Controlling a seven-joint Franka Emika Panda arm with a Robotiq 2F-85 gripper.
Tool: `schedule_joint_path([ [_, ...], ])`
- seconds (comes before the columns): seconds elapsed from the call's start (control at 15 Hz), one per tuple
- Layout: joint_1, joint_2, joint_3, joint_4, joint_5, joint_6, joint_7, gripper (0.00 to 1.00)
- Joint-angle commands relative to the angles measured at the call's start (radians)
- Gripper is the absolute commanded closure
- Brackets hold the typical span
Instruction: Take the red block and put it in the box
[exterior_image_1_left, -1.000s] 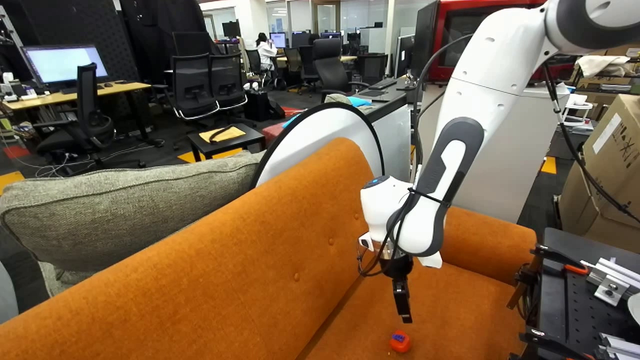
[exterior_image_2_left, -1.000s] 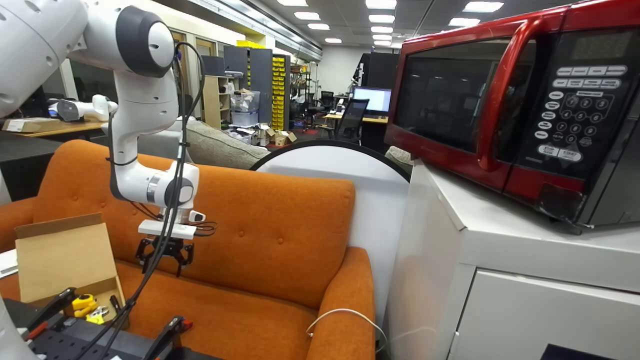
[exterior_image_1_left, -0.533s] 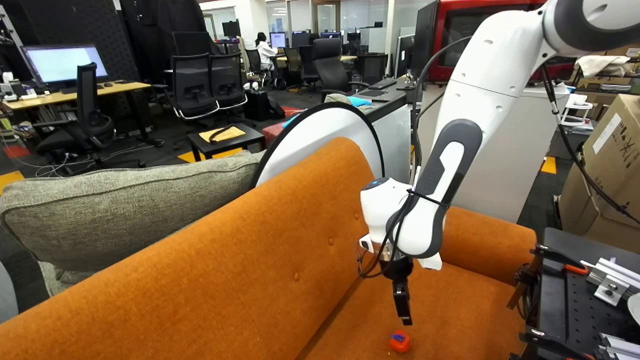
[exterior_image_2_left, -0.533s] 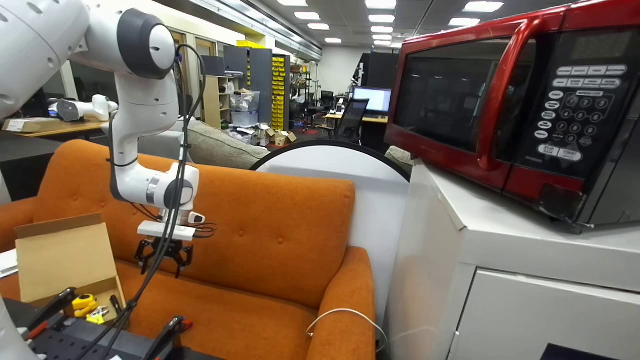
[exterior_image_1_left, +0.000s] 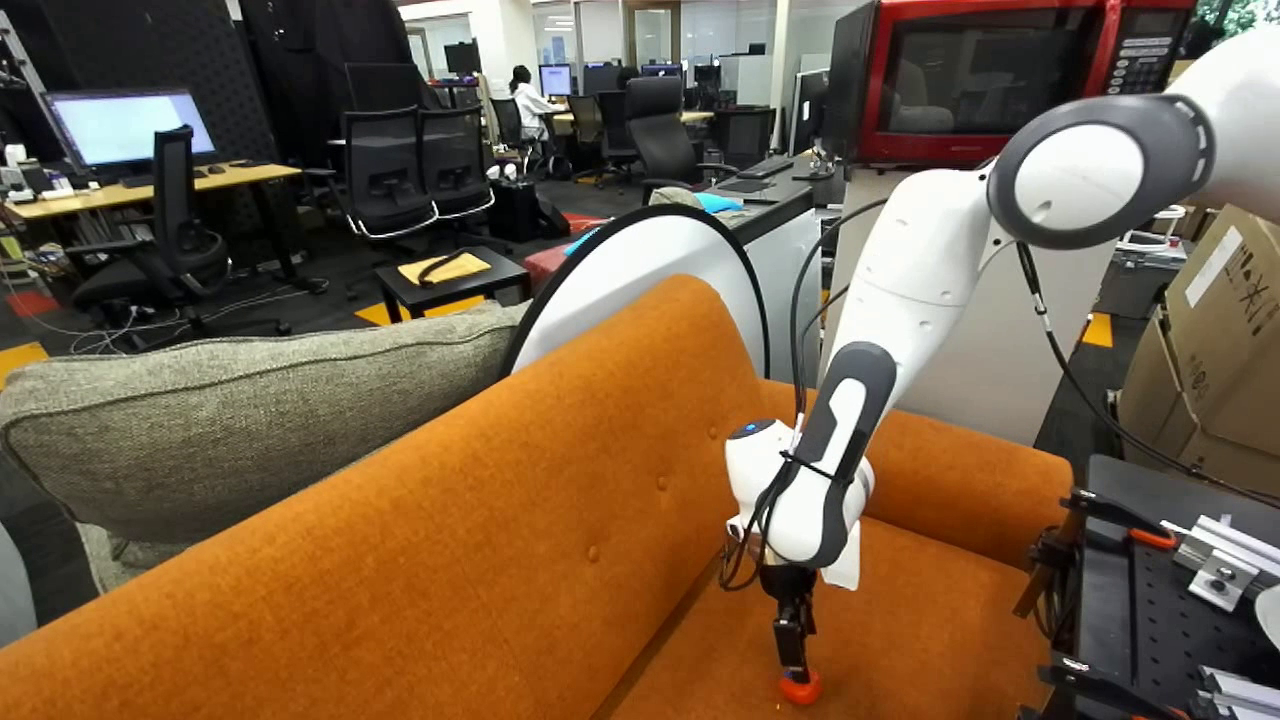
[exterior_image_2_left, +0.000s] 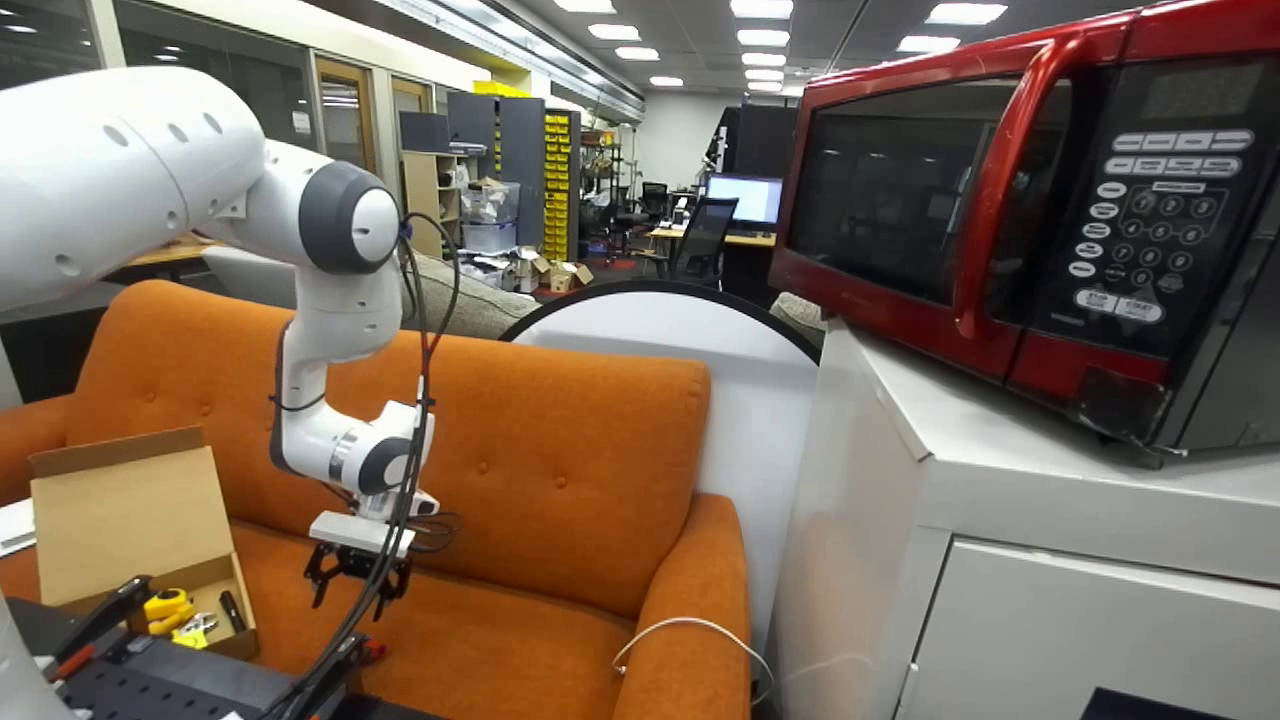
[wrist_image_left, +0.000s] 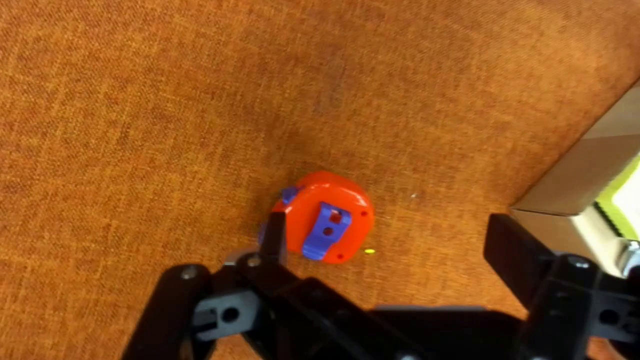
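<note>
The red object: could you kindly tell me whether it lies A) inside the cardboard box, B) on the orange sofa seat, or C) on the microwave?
B, since the wrist view shows the red object on the orange sofa seat, apart from the cardboard box.

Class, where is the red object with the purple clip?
In the wrist view, the red object lies on the orange couch, left of the box, partly hidden by a gripper finger.
</note>
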Motion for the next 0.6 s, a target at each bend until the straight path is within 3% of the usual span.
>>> schedule_joint_path([
  [0.0, 0.007, 0.146, -0.015, 0.176, -0.005, -0.055, 0.034, 0.0],
  [0.33, 0.024, 0.266, -0.017, 0.337, -0.008, -0.109, 0.061, 0.0],
  [0.53, 0.046, 0.261, -0.032, 0.352, -0.004, -0.137, 0.092, 0.0],
])
